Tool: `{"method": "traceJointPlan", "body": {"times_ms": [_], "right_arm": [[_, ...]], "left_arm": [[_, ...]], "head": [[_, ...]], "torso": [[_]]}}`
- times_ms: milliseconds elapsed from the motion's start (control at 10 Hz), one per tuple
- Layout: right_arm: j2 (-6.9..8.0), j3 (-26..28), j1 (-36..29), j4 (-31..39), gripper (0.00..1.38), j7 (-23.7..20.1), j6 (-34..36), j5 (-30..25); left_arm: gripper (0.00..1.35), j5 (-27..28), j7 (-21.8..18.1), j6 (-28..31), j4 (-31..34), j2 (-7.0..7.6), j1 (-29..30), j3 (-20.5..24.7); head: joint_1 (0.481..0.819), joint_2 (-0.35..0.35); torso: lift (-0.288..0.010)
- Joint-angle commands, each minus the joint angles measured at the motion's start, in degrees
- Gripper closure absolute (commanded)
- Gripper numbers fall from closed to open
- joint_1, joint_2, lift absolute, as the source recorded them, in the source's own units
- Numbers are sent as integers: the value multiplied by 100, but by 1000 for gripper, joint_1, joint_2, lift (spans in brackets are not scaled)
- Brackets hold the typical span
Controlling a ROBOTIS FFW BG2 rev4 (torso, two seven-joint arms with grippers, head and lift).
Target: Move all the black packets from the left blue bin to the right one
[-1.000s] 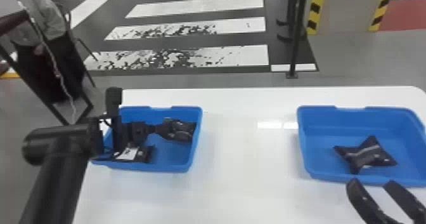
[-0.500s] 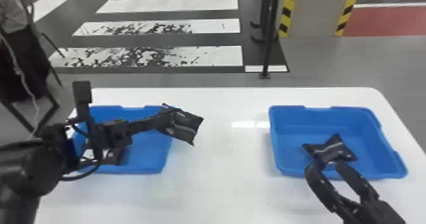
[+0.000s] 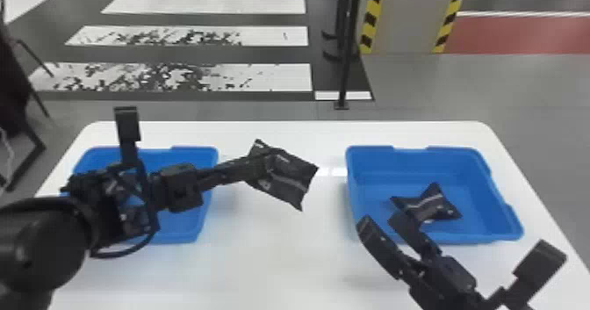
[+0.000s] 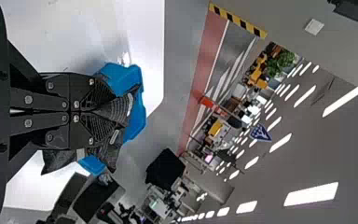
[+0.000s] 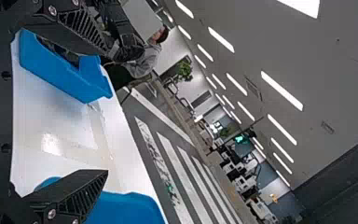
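1. There are two blue bins on one white counter [image 3: 281, 261]: the left bin [image 3: 199, 208] and the right bin [image 3: 368, 177]. Two grippers can be counted, the left gripper [image 3: 268, 157] and the right gripper [image 3: 381, 222].

2. Of the black packets I count one held packet [image 3: 292, 173], one packet in the right bin [image 3: 432, 206], and at least one dark packet in the left bin [image 3: 134, 219].

3. The left arm [image 3: 175, 188] covers a good part of the left bin, so the exact number of packets inside (maybe one, maybe more) I cannot tell. The near edge of the right bin is partly covered by the right gripper.

4. The left gripper is pinching the held packet between its fingers; the packet spreads out beyond the tips. Both are above the counter, between the two bins, nearer to the left one.

5. The right gripper has its fingers spread apart, at the near rim of the right bin. The packet lying there is just beyond its fingertips; whether they touch, I cannot tell.
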State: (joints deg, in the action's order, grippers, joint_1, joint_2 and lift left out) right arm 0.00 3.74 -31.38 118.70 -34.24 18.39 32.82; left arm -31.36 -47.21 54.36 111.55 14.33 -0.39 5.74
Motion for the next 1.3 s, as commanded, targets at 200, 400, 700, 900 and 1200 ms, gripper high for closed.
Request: {"method": "traceJointPlan", "body": {"times_ms": [200,400,700,900,1200], "right_arm": [[5,-226,199,76,117,-13,495,260],[5,-306,354,-9,136,-4,495,386],[5,-420,438,-93,912,-4,579,625],[5,-363,438,-135,1277,-4,565,614],[5,-340,410,-107,1277,-4,467,625]], "left_arm": [[1220,-406,72,20,3,-1,-88,-586],[1220,-429,107,77,3,-10,-158,-791],[1220,-509,151,161,-11,-36,-172,-951],[1220,-486,151,133,-11,-36,-172,-951],[693,-726,370,-345,-11,-177,109,-529]], "head": [[695,-15],[695,-31],[695,-42],[695,-44],[695,-47]], "torso": [[-138],[-138],[-138],[-138],[-138]]}}
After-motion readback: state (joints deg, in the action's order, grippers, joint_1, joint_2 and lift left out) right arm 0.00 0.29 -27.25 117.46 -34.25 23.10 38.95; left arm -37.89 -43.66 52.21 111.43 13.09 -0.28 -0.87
